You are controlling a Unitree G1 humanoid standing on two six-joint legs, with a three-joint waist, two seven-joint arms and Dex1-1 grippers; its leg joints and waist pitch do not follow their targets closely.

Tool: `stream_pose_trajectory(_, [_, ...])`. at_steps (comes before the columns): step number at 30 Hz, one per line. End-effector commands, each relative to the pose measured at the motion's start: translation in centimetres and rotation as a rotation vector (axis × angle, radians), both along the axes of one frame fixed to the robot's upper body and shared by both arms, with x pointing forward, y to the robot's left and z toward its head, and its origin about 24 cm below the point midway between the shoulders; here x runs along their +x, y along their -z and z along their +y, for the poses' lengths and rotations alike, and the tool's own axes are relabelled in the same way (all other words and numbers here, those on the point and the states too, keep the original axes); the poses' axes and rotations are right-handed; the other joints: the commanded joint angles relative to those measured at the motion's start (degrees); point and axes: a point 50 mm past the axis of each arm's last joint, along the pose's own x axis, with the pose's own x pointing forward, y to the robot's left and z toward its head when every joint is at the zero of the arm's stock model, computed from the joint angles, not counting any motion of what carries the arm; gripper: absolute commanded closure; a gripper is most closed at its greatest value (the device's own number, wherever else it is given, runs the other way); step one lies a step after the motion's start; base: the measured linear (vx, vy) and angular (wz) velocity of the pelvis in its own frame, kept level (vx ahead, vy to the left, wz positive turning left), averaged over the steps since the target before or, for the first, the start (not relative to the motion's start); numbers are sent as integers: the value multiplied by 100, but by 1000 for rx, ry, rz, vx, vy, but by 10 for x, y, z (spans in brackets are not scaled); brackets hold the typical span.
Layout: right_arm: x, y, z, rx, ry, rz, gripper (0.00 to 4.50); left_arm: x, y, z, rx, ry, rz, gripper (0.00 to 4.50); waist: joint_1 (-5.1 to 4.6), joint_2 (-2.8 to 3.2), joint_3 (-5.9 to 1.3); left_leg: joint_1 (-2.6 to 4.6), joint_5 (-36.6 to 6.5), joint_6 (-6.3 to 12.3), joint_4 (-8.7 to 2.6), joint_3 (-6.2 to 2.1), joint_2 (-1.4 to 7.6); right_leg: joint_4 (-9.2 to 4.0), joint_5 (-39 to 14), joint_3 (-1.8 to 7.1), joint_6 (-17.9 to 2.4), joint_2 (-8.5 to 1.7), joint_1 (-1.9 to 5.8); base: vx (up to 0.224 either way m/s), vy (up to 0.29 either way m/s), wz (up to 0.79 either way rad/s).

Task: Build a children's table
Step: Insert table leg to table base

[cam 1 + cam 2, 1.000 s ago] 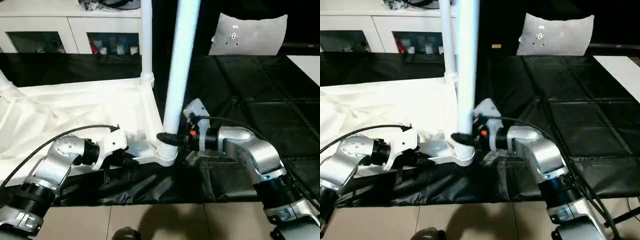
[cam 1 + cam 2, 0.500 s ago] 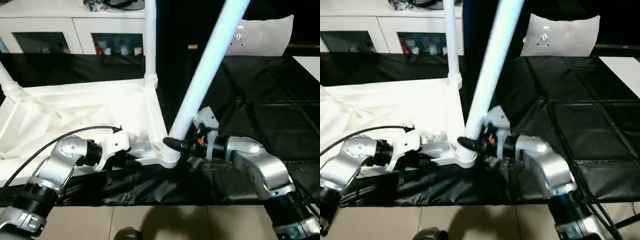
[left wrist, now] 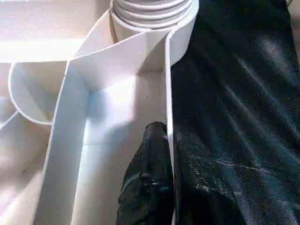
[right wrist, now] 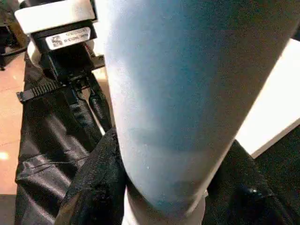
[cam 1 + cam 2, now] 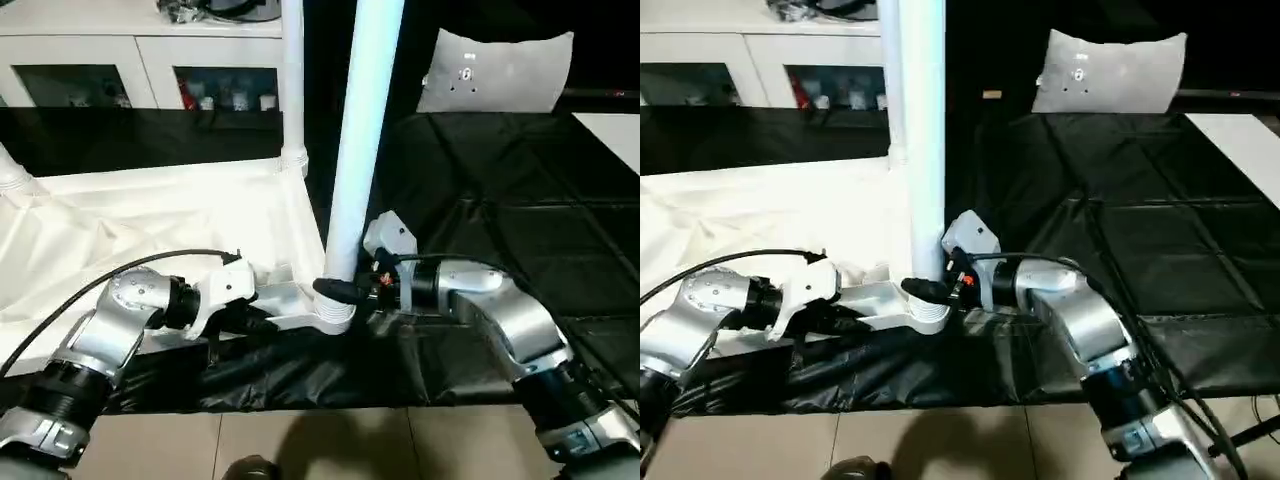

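So the children's table is lying upside down on the black bench, ribbed underside facing up, sitting toward the robot's left side of the bench with its near edge close to the bench's front edge. The near corner socket is my landmark here. A white leg stands pretty much upright in that socket, with its ribbed base seated right in the round collar. Another leg stands upright in the far corner socket straight behind it, and a bit of a third leg pokes up at the far left corner.

The right gripper comes in from the right of the socket and its black fingers are wrapped around the bottom of the leg just above the collar, pinching it from both sides. The left gripper sits just left of the socket, with its fingers clamped over the tabletop's thin rim wall, one finger inside the rib pocket, the other outside against the black mat.

Behind the bench there's a white cabinet with glass doors, and a curved grey panel further right.
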Motion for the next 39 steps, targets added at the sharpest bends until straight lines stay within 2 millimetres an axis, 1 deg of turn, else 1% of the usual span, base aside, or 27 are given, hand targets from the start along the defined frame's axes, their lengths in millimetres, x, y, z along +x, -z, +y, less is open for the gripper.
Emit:
stream_pose_trajectory(1, [-33, 59, 1, -158, -77, 261, 262, 17, -36, -21, -106, 74, -158, 450, -37, 40, -140, 284, -2352, -317, -526, -134, 338, -585, -1187, 275, -1020, -397, -60, 0, 0, 0])
stream_pose_trajectory(2, [-35, 60, 1, -155, -80, 267, 262, 21, -38, -21, -112, 68, -166, 450, -22, 27, -146, 277, -2369, -332, -543, -144, 340, -575, -1229, 270, -1027, -415, -31, 0, 0, 0])
stream_pose_trajectory(4, [-39, 61, 1, -149, -87, 275, 262, 30, -45, -22, -120, 45, -196, 450, 11, 61, -116, 274, -2387, -328, -560, -151, 340, -608, -1329, 277, -977, -422, -42, 0, 0, 0])
stream_pose_trajectory(6, [-41, 61, 1, -147, -91, 278, 262, 34, -47, -22, -123, 35, -210, 450, 50, 22, -136, 288, -2331, -326, -561, -147, 354, -599, -1251, 282, -981, -442, -29, 0, 0, 0])
stream_pose_trajectory(7, [-43, 61, 2, -141, -97, 284, 262, 38, -51, -23, -131, 27, -219, 450, 75, 112, -138, 288, -2293, -336, -562, -156, 361, -597, -1221, 283, -985, -453, -35, 0, 0, 0])
stream_pose_trajectory(9, [-44, 61, 2, -137, -100, 288, 262, 40, -53, -23, -136, 23, -222, 450, 81, 55, -132, 285, -2287, -337, -574, -144, 361, -607, -1177, 275, -993, -441, -21, 0, 0, 0])
stream_pose_trajectory(10, [-46, 61, 2, -132, -102, 292, 262, 45, -56, -24, -139, 20, -231, 450, 87, 140, -148, 286, -2276, -359, -571, -156, 361, -593, -1135, 273, -1010, -450, -14, 0, 0, 0])
stream_pose_trajectory(11, [-46, 60, 3, -129, -102, 296, 262, 49, -60, -25, -138, 23, -235, 450, 83, 156, -142, 299, -2332, -386, -581, -156, 370, -611, -1120, 268, -1020, -442, -25, 0, 0, 0])
stream_pose_trajectory(13, [-46, 60, 3, -129, -102, 296, 262, 49, -60, -25, -138, 23, -235, 450, 78, 118, -136, 291, -2414, -426, -600, -162, 379, -610, -1123, 266, -1044, -448, -4, 0, 0, 0])
stream_pose_trajectory(14, [-47, 60, 3, -127, -102, 298, 262, 52, -62, -25, -137, 27, -239, 450, 75, 123, -130, 262, -2372, -422, -615, -170, 381, -600, -1070, 255, -1051, -450, 6, 0, 0, 0])
stream_pose_trajectory(15, [-47, 59, 3, -126, -100, 298, 262, 54, -63, -25, -135, 35, -236, 450, 78, 165, -138, 284, -2392, -426, -602, -162, 372, -612, -1074, 258, -1049, -447, -10, 0, 0, 0])
stream_pose_trajectory(20, [-40, 59, 4, -134, -49, 270, 262, 53, -59, -21, -121, 59, -196, 450, 65, 144, -150, 252, -2311, -448, -619, -165, 381, -585, -850, 244, -1136, -466, 21, 0, 0, 0])
stream_pose_trajectory(21, [-34, 59, 5, -138, 2, 243, 262, 50, -56, -18, -115, 64, -176, 450, 59, 108, -161, 254, -2278, -428, -618, -157, 381, -592, -849, 244, -1141, -468, 26, 0, 0, 0])
stream_pose_trajectory(22, [-27, 59, 5, -139, 56, 211, 262, 46, -53, -16, -112, 54, -166, 450, 55, 120, -158, 250, -2245, -425, -616, -157, 378, -586, -852, 246, -1156, -475, 18, 0, 0, 0])
stream_pose_trajectory(24, [-23, 59, 5, -139, 82, 195, 262, 45, -51, -15, -111, 49, -161, 450, 7, 113, -161, 196, -2066, -415, -635, -164, 364, -574, -861, 224, -1155, -469, 49, 0, 0, 0])
stream_pose_trajectory(25, [-18, 58, 5, -137, 133, 171, 262, 42, -49, -15, -113, 38, -159, 450, 4, 77, -170, 190, -1990, -383, -636, -164, 362, -580, -827, 218, -1131, -466, 73, 0, 0, 0])
stream_pose_trajectory(26, [-12, 57, 6, -130, 178, 154, 262, 38, -47, -15, -126, 11, -152, 450, -11, 86, -175, 216, -1991, -387, -637, -150, 394, -567, -762, 227, -1180, -482, 25, 0, 0, 0])
stream_pose_trajectory(28, [-7, 55, 7, -114, 225, 133, 262, 33, -45, -16, -139, -33, -147, 450, -51, 104, -175, 199, -1980, -386, -633, -158, 387, -564, -834, 223, -1215, -488, 47, 0, 0, 0])
stream_pose_trajectory(29, [-2, 51, 9, -86, 269, 110, 262, 26, -41, -17, -154, -137, -159, 450, -112, 75, -181, 181, -1909, -380, -640, -156, 403, -531, -690, 218, -1261, -471, 63, 0, 0, 0])
stream_pose_trajectory(31, [0, 48, 11, -67, 295, 97, 262, 19, -39, -17, -166, -234, -170, 450, -170, 67, -181, 180, -1752, -267, -627, -136, 379, -552, -491, 205, -1283, -427, 56, 0, 0, 0])
stream_pose_trajectory(33, [2, 46, 13, -53, 325, 88, 262, 7, -35, -20, -165, -306, -174, 450, -238, 86, -199, 146, -1354, -102, -589, -129, 369, -510, 90, 193, -1362, -404, 100, 0, 0, 0])
stream_pose_trajectory(34, [4, 46, 13, -49, 345, 87, 262, 1, -34, -24, -171, -329, -171, 450, -249, 52, -220, 140, -1233, -40, -573, -123, 370, -502, 261, 184, -1367, -392, 123, 0, 0, 0])
stream_pose_trajectory(35, [6, 46, 14, -45, 366, 89, 262, -6, -33, -31, -186, -345, -161, 450, -282, 67, -225, 124, -970, 97, -543, -116, 356, -471, 640, 178, -1406, -386, 133, 0, 0, 0])
stream_pose_trajectory(36, [10, 46, 14, -41, 407, 93, 262, -17, -34, -45, -208, -358, -148, 450, -308, 15, -236, 125, -764, 219, -515, -98, 345, -478, 866, 171, -1426, -371, 150, 0, 0, 0])
stream_pose_trajectory(37, [10, 46, 14, -41, 407, 93, 262, -17, -34, -45, -208, -358, -148, 450, -321, 27, -236, 116, -667, 274, -505, -112, 343, -462, 965, 164, -1462, -380, 163, 0, 0, 0])
stream_pose_trajectory(38, [16, 47, 15, -29, 464, 103, 262, -27, -35, -64, -239, -365, -135, 450, -344, 44, -235, 121, -586, 362, -480, -95, 325, -469, 997, 166, -1482, -365, 152, 0, 0, 0])
stream_pose_trajectory(39, [19, 47, 16, -26, 485, 104, 262, -31, -35, -72, -250, -368, -128, 450, -357, -15, -225, 113, -571, 412, -479, -91, 327, -492, 950, 162, -1525, -363, 166, 0, 0, 0])
